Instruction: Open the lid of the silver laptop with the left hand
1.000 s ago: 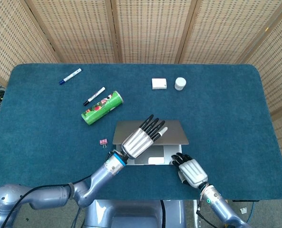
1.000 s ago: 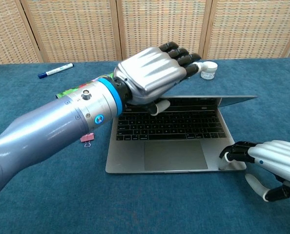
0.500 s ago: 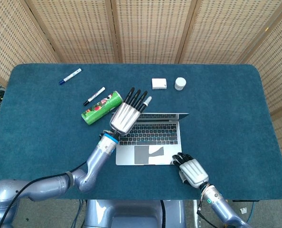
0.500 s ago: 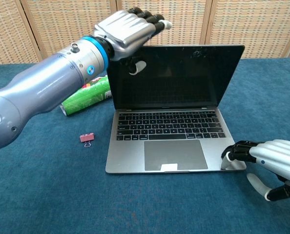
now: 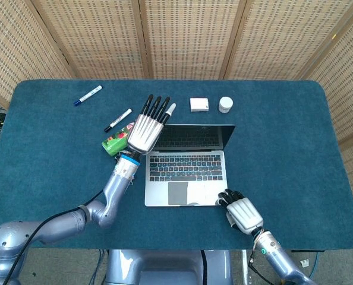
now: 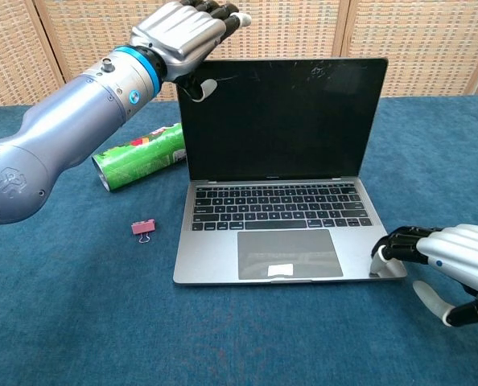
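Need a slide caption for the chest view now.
Left hand at the top corner of the open silver laptop; right hand steadies its base.

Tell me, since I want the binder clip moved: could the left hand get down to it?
Probably yes. The pink binder clip lies alone on bare cloth left of the laptop, and the left hand is above that side.

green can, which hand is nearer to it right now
Left. The left hand is raised right beside the green can, at the upper left corner of the open laptop lid. The right hand is far off, at the laptop's front right corner.
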`<state>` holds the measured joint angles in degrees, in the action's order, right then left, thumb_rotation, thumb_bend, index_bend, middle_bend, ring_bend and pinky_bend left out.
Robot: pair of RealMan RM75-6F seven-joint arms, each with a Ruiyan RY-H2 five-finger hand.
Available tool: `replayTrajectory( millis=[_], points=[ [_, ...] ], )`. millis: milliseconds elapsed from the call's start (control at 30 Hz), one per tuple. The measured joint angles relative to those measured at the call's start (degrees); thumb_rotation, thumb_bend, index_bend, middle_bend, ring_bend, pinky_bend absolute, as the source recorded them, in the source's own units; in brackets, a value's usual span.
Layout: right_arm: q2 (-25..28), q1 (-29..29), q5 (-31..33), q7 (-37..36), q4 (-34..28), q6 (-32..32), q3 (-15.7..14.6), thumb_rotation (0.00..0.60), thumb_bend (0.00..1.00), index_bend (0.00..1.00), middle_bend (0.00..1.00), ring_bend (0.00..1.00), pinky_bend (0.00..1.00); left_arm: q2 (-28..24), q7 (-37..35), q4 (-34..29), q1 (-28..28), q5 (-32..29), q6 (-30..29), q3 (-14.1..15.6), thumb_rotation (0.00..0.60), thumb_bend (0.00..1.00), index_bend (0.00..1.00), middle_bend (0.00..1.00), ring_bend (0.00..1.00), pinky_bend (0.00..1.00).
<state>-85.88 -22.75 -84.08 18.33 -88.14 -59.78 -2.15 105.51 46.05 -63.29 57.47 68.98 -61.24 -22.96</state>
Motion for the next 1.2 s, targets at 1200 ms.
replayTrajectory(
  millis=[1200],
  points=[
    [2.3,0.6,-0.9,-0.5,-3.8,-5.2,1.0,0.600,0.75,0.25,0.19,0.10,0.18,-7.7,-7.1,-7.6,-0.8,1.6,-2.7,3.9,0.600,0.38,0.00,0.00,0.00,0.00]
  ],
)
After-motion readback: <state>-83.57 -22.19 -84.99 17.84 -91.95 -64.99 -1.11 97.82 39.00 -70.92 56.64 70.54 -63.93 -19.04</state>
